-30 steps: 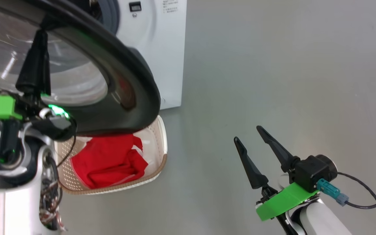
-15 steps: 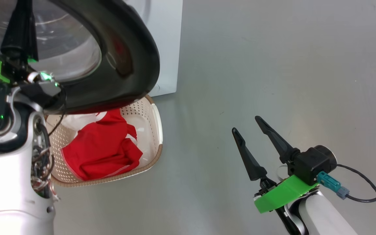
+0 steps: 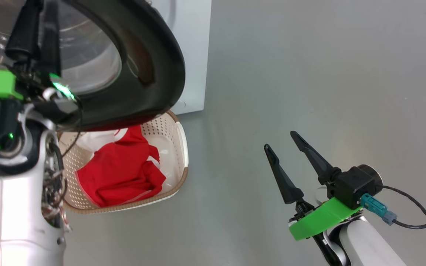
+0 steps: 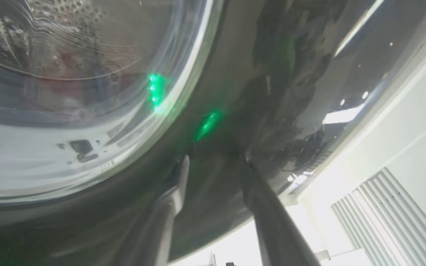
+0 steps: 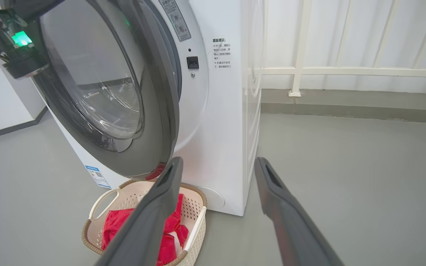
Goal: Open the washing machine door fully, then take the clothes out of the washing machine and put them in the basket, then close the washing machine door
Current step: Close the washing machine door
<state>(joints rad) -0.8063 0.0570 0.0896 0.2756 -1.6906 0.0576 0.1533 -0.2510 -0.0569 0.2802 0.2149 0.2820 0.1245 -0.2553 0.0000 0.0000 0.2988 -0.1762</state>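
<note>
The washing machine door hangs part open, its black rim above the basket. In the basket lie the red clothes. My left gripper is open, its two fingers a little apart and set against the door's outer face near the glass. The left wrist view has this gripper with both fingertips on the glossy rim and nothing between them. My right gripper is open and empty over the floor, right of the basket. From the right wrist, that gripper faces the washing machine, door, basket and clothes.
Bare grey floor stretches to the right of the washer. A white railing and a low kerb run behind it. A small blue label sits low on the washer's front.
My left gripper's fingers, pressed together before, now stand apart against the door. The head view has shifted a little. The right gripper keeps its place and stays open.
</note>
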